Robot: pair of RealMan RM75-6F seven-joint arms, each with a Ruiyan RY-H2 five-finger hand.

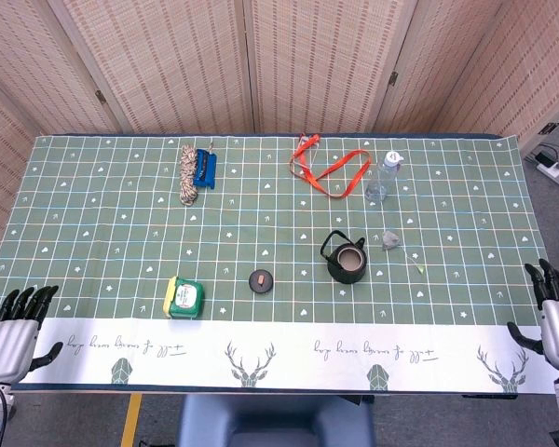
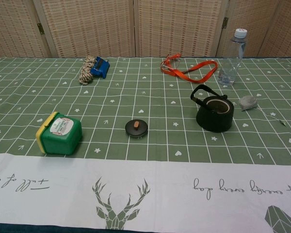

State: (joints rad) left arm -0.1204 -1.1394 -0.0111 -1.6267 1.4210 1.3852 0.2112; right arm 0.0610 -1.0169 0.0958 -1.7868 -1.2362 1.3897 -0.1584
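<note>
left hand [image 1: 14,326] low at near-left, right hand [image 1: 557,315] near-right; both empty, fingers apart (head view only).

Green tin [image 1: 184,296], yellow rim, lid shut, flat nr table's front-left edge.
</note>
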